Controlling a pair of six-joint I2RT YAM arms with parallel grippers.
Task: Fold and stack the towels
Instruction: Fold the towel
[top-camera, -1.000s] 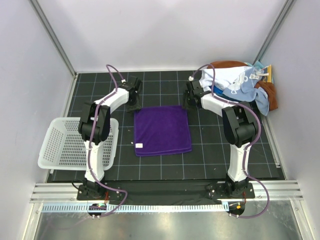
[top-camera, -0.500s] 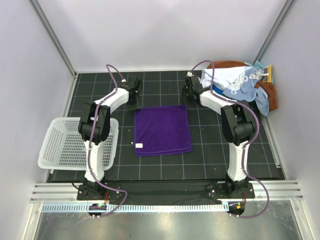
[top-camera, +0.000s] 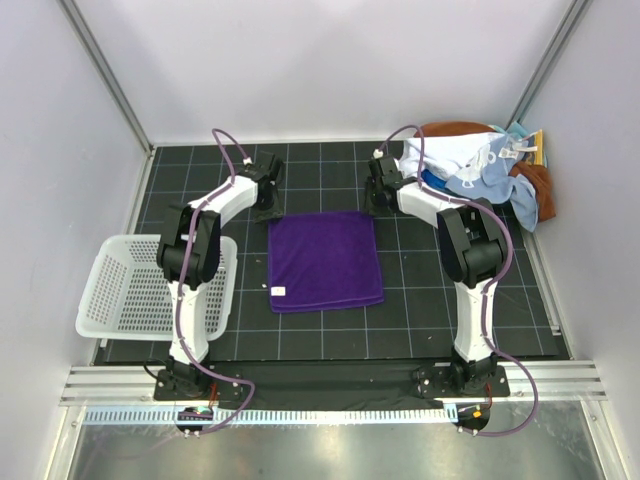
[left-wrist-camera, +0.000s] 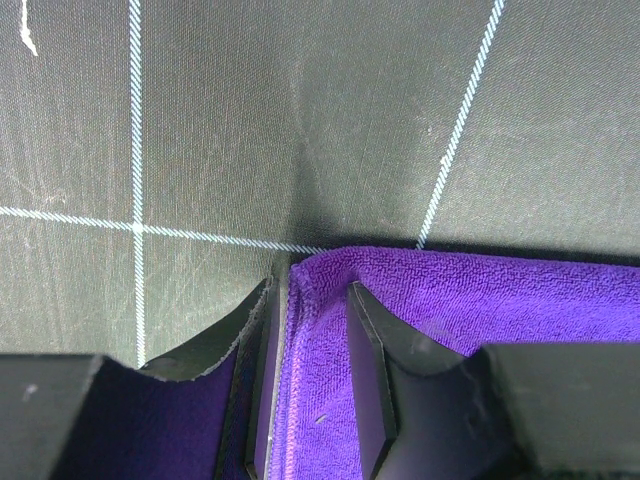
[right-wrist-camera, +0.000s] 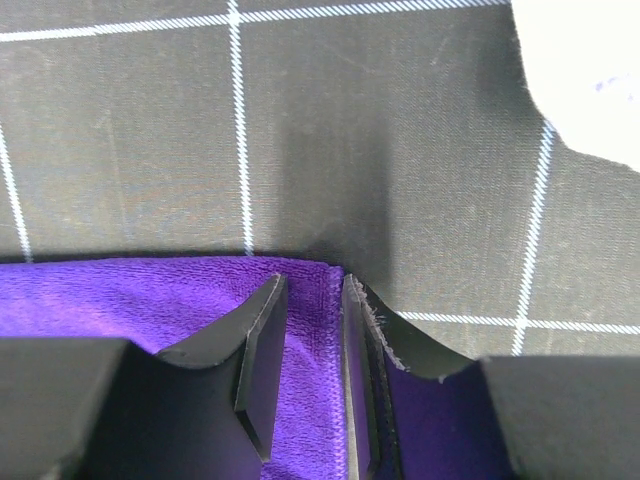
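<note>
Left tool (left-wrist-camera: 318, 340) straddles the purple towel's (left-wrist-camera: 480, 300) corner; gridded mat (left-wrist-camera: 300, 120) beyond.

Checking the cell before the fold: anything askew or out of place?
The purple towel lies flat, only slightly skewed to the grid. The other towels sit in a rumpled heap in the far right corner, spilling against the wall. The white basket overhangs the mat's left edge.

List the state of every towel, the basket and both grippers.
purple towel: spread flat on the mat, far corners between fingers.
towel pile: unfolded heap at far right corner.
basket: upright, nothing visible inside.
left gripper: straddling the far-left corner.
right gripper: straddling the far-right corner.
</note>
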